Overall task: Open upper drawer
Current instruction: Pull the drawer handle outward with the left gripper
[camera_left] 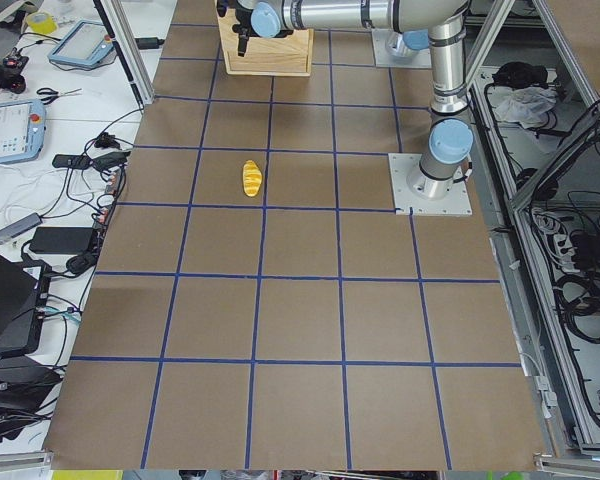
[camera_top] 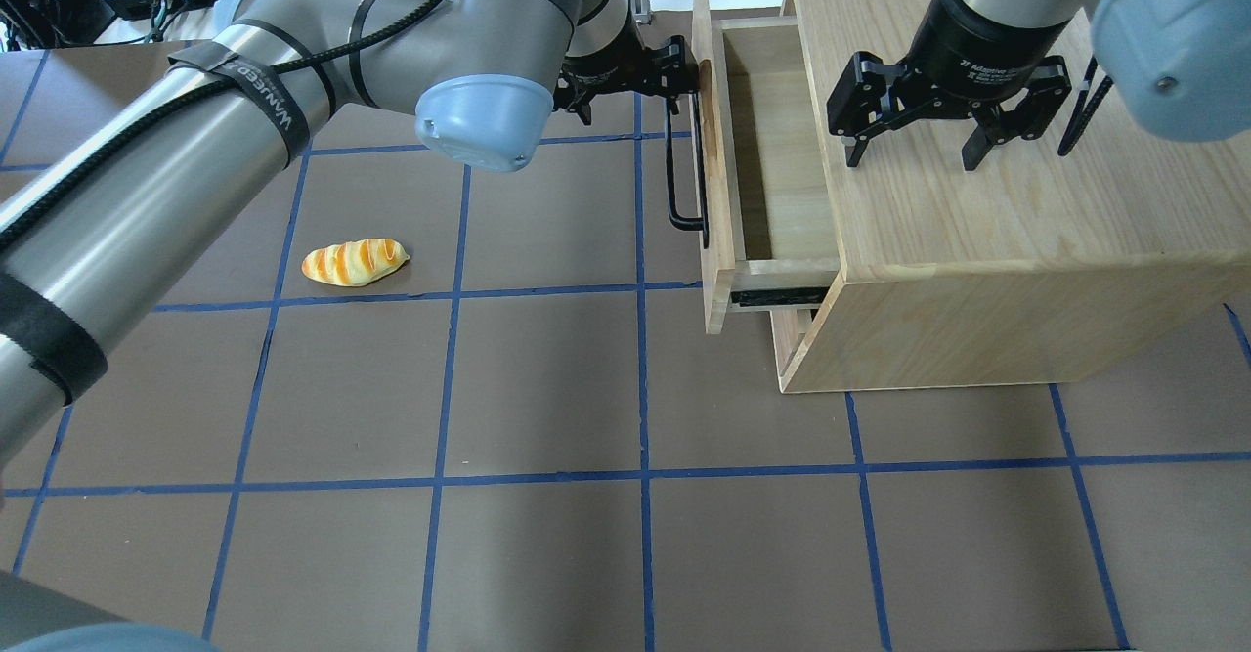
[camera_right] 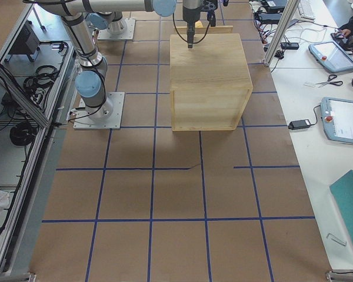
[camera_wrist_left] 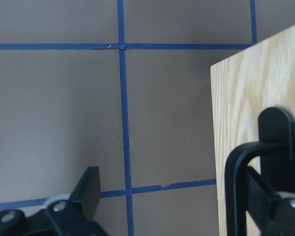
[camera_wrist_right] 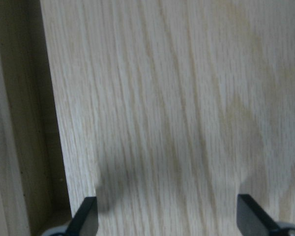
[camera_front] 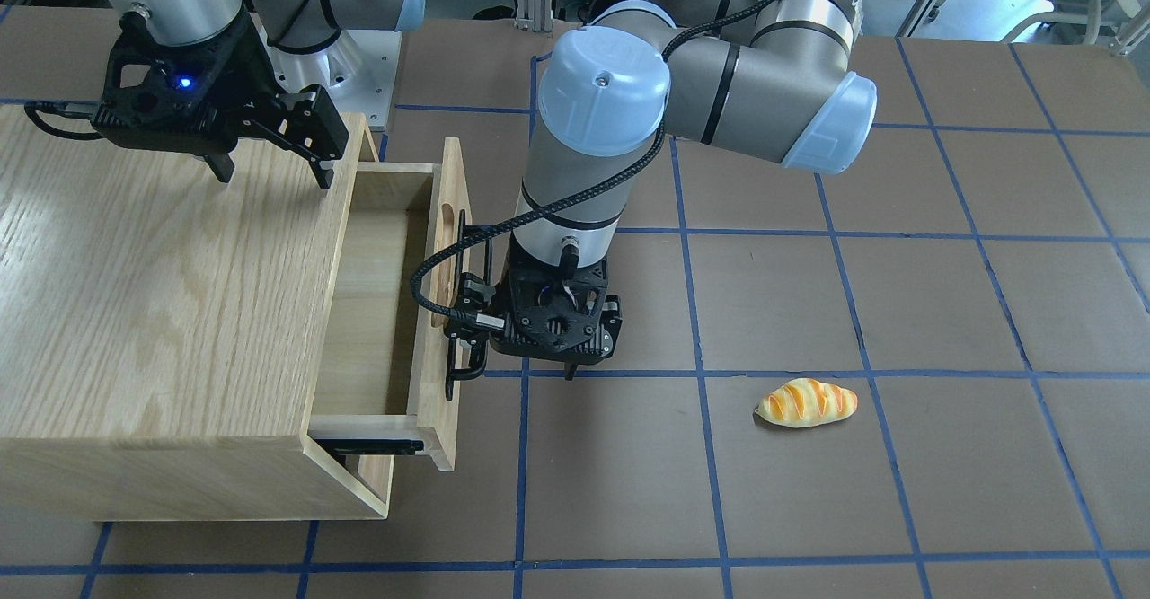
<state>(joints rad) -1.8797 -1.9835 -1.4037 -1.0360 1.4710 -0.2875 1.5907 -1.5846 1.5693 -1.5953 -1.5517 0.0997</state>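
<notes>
— Left hand (camera_wrist_left: 177, 192): pinching anything?
— No. Its fingers are spread and point down at the front of the upper drawer (camera_front: 377, 285). The black handle (camera_front: 456, 312) sits between them, just beside one finger (camera_wrist_left: 265, 194). Whether they touch I cannot tell.
— And the drawer itself?
— It stands well out of the cabinet (camera_front: 162, 294), with its wooden floor showing.
— Right hand (camera_top: 914, 149)?
— Spread too, hanging just over the cabinet top, gripping nothing.
— Anything else on the bench (camera_front: 898, 509)?
— A bread roll (camera_front: 806, 401), well apart from the cabinet.
</notes>
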